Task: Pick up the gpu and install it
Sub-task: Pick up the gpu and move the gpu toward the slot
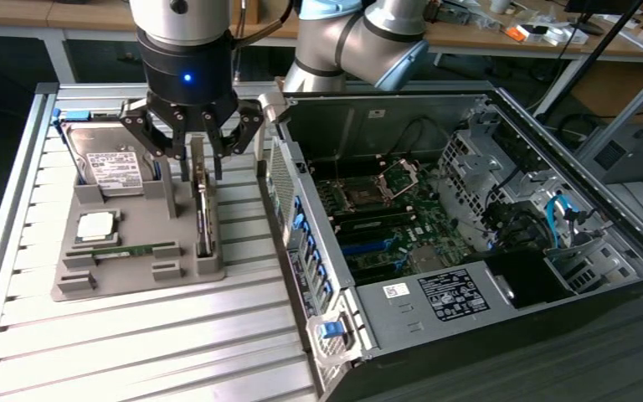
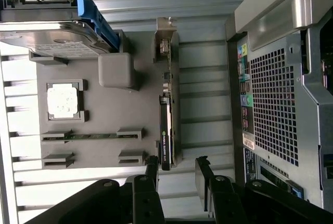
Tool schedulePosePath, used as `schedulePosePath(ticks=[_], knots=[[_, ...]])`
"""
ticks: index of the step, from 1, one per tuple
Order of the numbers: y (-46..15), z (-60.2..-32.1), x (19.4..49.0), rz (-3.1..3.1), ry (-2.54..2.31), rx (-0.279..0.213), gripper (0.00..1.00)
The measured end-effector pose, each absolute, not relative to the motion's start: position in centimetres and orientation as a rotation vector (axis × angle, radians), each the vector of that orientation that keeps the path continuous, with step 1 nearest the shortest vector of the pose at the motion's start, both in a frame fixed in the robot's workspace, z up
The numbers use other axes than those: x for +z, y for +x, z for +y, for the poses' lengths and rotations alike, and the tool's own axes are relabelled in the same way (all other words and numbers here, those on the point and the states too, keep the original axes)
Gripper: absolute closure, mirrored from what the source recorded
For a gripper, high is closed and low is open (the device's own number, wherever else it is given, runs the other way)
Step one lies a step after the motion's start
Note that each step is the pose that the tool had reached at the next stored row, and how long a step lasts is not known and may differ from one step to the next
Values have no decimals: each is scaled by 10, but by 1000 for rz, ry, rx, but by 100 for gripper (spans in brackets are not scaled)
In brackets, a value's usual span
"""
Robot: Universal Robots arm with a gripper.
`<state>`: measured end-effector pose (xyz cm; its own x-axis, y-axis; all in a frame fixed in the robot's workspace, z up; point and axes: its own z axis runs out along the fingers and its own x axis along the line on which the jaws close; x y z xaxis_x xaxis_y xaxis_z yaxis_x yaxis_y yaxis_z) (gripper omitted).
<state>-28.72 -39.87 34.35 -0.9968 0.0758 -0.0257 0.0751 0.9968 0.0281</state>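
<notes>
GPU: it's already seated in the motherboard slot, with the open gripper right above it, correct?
No. The gpu is not in the case: it stands on edge in the grey tray beside it, as the exterior view shows. The open gripper is right above it.

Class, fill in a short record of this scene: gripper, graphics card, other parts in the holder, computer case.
gripper: open, directly over the graphics card
graphics card: standing on edge in the grey holder, not lifted
also in holder: hard drive, processor chip, memory stick
computer case: side open, on the exterior view's right of the holder
</notes>
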Motion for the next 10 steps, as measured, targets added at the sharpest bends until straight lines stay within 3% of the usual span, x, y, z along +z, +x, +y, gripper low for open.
schedulePosePath(ticks=[10], knots=[[-287,-399,341,3112,118,42,58]])
